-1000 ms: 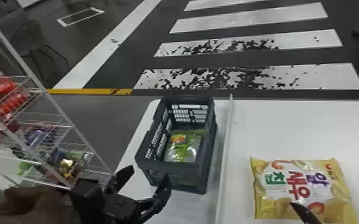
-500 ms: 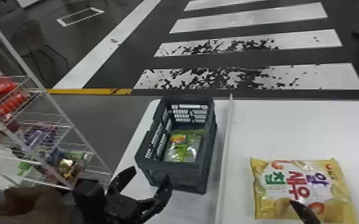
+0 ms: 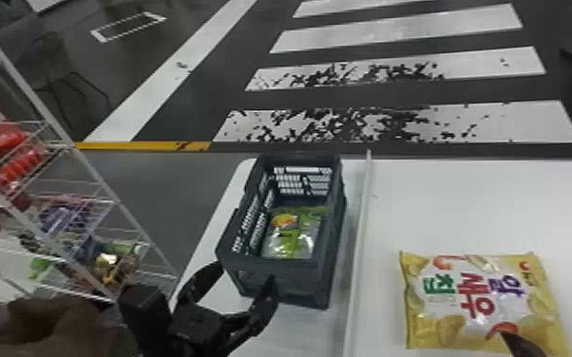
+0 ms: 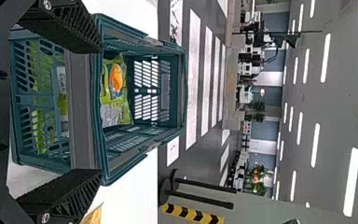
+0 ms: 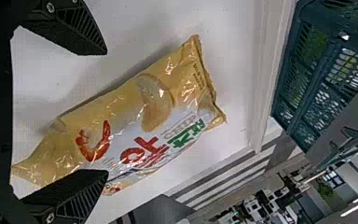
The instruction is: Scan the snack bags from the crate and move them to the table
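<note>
- Right gripper (image 3: 520,345): fingers spread, at the near edge of the yellow snack bag (image 3: 475,294), flat on the table (image 3: 465,204).
- Left gripper (image 3: 246,273): fingers spread, at the crate's (image 3: 275,271) near end.
- Green snack bag (image 3: 292,237): inside the crate.

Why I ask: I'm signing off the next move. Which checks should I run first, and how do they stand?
1. Left gripper open: ok.
2. Right gripper open: ok.
3. Crate upright: ok.
4. Crate emptied: not ok, green packaging inside.
5. Yellow bag lying on the table: ok.
6. Yellow bag scanned: cannot tell.
</note>
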Tool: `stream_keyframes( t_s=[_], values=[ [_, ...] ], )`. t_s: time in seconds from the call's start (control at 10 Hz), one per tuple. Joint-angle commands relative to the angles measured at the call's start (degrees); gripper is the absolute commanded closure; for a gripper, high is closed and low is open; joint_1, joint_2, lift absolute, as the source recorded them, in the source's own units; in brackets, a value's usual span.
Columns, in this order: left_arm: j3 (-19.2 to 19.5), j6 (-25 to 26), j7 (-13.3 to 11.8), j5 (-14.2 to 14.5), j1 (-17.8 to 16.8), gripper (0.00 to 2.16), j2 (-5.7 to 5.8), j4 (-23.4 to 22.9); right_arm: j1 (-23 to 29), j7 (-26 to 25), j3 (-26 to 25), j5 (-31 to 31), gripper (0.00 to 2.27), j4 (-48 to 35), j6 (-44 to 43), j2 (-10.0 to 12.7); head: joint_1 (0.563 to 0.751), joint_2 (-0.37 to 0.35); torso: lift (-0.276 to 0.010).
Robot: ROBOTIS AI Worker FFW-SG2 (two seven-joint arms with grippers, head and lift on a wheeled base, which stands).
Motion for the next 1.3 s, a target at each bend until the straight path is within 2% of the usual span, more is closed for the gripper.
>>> stream_keyframes(
  t_s=[0.0, 0.3, 0.8, 1.2],
  values=[
    [-0.2, -0.14, -0.11, 0.17, -0.27, 0.08, -0.08, 0.29, 0.14, 0.72, 0.1, 1.12, 0.08, -1.24, 2.38, -0.79, 0.695, 0.324, -0.095],
    [-0.55, -0.14, -0.11, -0.45, -0.01, 0.08, -0.69, 0.2, -3.29, 1.6, 3.09, 2.18, 0.09, 0.69, 2.56, -0.52, 0.695, 0.303, -0.095],
    [-0.55, -0.14, -0.2, -1.06, 0.78, 0.08, -0.69, -0.15, -9.18, 1.69, 7.66, 2.27, 0.09, 5.61, 2.56, 1.32, 0.695, 0.346, -0.095],
    [-0.38, -0.14, -0.29, -1.06, 1.14, 0.08, -0.52, -0.32, -12.87, 1.69, 9.77, 2.0, 0.1, 10.01, 1.85, 2.64, 0.695, 0.35, -0.095]
  ],
)
